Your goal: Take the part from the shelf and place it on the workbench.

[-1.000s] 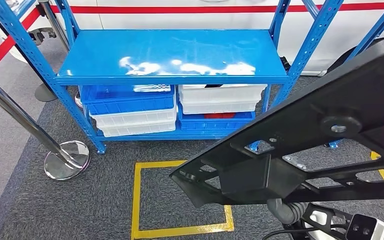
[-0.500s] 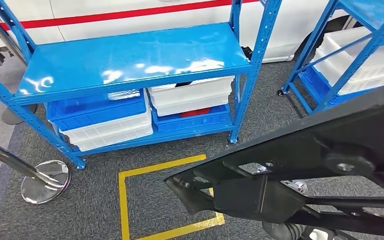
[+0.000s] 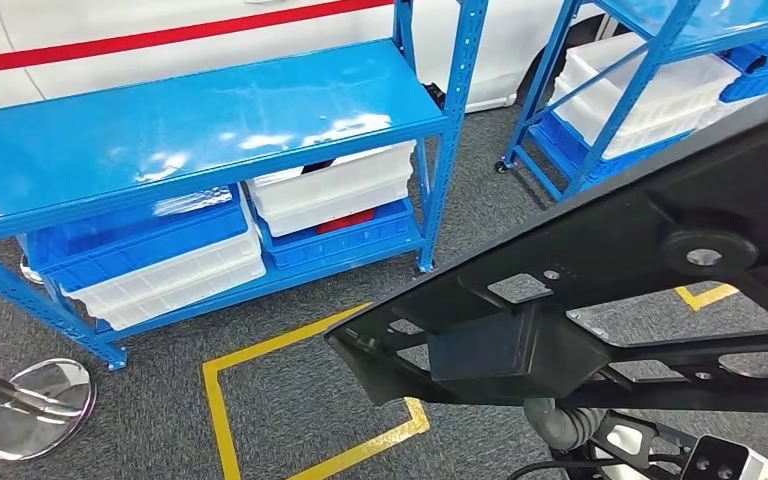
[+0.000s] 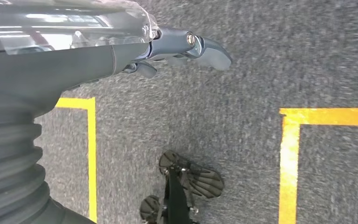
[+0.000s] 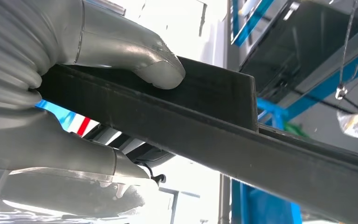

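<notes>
A large flat black part (image 3: 610,270) with ribs and cut-outs crosses the lower right of the head view, held above the carpet and well away from the blue shelf (image 3: 190,130). In the right wrist view my right hand (image 5: 74,93) grips the black part's edge (image 5: 261,154), thumb pressed on one face and fingers under the other. My left hand (image 4: 168,51) hangs over the grey carpet with nothing in it, its thumb stretched out.
The blue shelf's top board is bare; white and blue bins (image 3: 330,195) sit on its lower level. A second blue shelf (image 3: 660,60) with white bins stands at the right. Yellow tape (image 3: 220,400) marks a square on the carpet. A chrome post base (image 3: 30,405) stands at lower left.
The whole view has swung to the right: the blue shelf slid left in the picture and a second shelf came in at the right. The black part stays in my right hand.
</notes>
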Controlling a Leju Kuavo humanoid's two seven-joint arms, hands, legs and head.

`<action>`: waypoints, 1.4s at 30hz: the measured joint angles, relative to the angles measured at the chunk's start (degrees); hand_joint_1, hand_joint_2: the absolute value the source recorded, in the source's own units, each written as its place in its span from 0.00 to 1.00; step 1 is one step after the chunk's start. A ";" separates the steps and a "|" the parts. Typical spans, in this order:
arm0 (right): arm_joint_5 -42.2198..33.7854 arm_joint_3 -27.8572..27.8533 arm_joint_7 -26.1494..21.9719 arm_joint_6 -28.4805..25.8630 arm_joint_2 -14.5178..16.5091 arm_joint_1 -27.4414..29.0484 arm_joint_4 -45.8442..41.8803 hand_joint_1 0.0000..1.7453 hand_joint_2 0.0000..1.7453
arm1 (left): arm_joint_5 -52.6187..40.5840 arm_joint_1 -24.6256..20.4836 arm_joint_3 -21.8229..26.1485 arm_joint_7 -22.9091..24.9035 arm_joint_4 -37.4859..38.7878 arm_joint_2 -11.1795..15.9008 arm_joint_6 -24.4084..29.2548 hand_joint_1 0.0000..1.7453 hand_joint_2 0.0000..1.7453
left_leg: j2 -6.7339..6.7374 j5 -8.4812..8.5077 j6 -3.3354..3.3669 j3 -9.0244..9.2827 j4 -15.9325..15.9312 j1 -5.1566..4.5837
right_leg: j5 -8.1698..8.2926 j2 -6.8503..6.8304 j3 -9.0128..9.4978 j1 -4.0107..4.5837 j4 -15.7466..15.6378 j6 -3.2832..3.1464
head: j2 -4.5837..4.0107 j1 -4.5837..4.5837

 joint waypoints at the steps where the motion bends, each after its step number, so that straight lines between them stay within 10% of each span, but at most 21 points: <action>1: 0.01 -0.65 0.00 0.56 0.25 0.18 0.02 0.95 1.00 | -0.10 -0.02 -0.01 -0.04 -0.03 0.20 -0.13 0.00 1.00 | 0.66 -0.05 -0.06 0.05 0.02 -0.03 | 1.52 -0.37 1.46 -0.04 -2.49 -0.02 | 0.00 0.00; 4: 0.08 -2.07 0.00 1.86 1.11 0.33 -0.12 0.95 1.00 | -0.42 -0.06 -0.04 -0.42 -0.19 0.78 -0.28 0.00 1.00 | 2.33 -0.42 -0.63 0.34 0.21 -0.36 | 5.68 -3.26 7.70 0.47 -13.89 -0.81 | 0.00 0.00; 8: -0.31 -3.10 0.00 2.76 2.32 0.89 -0.43 0.95 1.00 | -0.46 -0.29 -0.04 -0.35 -0.50 1.68 -0.26 0.00 1.00 | 3.85 -0.93 -1.80 0.68 0.41 -0.51 | 6.21 -2.27 8.49 0.79 -16.30 -2.14 | 0.00 -0.01; 12: -0.86 -3.50 0.00 3.68 3.55 1.35 -0.56 0.95 1.00 | -0.34 -0.10 -0.03 0.27 -0.71 2.57 -0.21 0.00 1.00 | -1.12 -6.76 -2.91 -3.30 9.99 0.04 | 6.75 -0.11 8.53 0.31 -16.76 -3.29 | 0.00 -0.01; 15: -0.99 -3.82 0.00 4.60 4.37 1.98 -0.55 0.95 1.00 | 0.00 0.37 0.03 0.55 -0.78 3.06 -0.21 0.00 1.00 | -1.75 -8.74 -3.27 -6.78 17.36 0.28 | 6.86 1.99 8.46 0.33 -16.65 -3.37 | 0.00 -0.01; 19: -0.57 -4.08 0.00 5.14 5.26 2.51 -0.67 0.95 1.00 | -0.02 0.42 0.11 0.28 -0.86 3.59 -0.38 0.00 1.00 | -4.77 -1.65 -3.21 -0.61 3.80 1.04 | 6.76 4.95 8.36 0.26 -16.01 -2.64 | 0.00 -0.01; 23: 1.13 -4.07 0.00 3.03 5.43 3.64 -1.58 0.95 1.00 | -0.57 0.16 0.25 -0.04 -0.93 3.84 -1.39 0.00 1.00 | -4.98 -0.89 -2.07 0.49 0.79 0.94 | 7.24 7.03 7.45 0.04 -15.88 -1.08 | 0.00 -0.01; 30: 3.22 -2.35 0.00 -0.74 4.80 4.98 -2.69 0.95 1.00 | -1.68 -0.18 0.25 0.35 -0.98 3.88 -2.61 0.00 1.00 | 0.04 -0.26 -0.44 0.14 0.18 0.57 | -0.79 0.14 -0.33 0.08 0.80 -0.03 | 0.00 0.02; 35: 5.09 0.13 0.00 -3.55 3.95 5.01 -3.00 0.95 1.00 | -2.03 -0.53 0.18 0.55 -0.98 3.62 -3.22 0.00 1.00 | 2.92 -0.69 -1.15 0.56 0.31 0.18 | 5.63 -3.66 8.38 0.65 -14.92 -1.08 | 0.00 0.02; 38: 7.53 3.22 0.00 -6.61 3.05 4.76 -2.95 0.95 1.00 | -2.26 -0.68 0.12 1.53 -0.98 3.14 -3.08 0.00 1.00 | 4.35 -0.95 -2.05 0.81 0.29 -0.03 | 5.86 -2.80 8.67 0.95 -16.27 -1.98 | 0.00 0.02; 42: 8.58 7.07 0.00 -9.90 1.39 3.48 -2.26 0.95 1.00 | -3.11 -0.78 -0.01 3.80 -0.94 2.54 -2.04 0.00 1.00 | -0.38 -5.62 -3.23 -2.16 7.56 0.43 | 6.60 -0.57 8.68 0.37 -16.96 -3.18 | 0.00 -0.01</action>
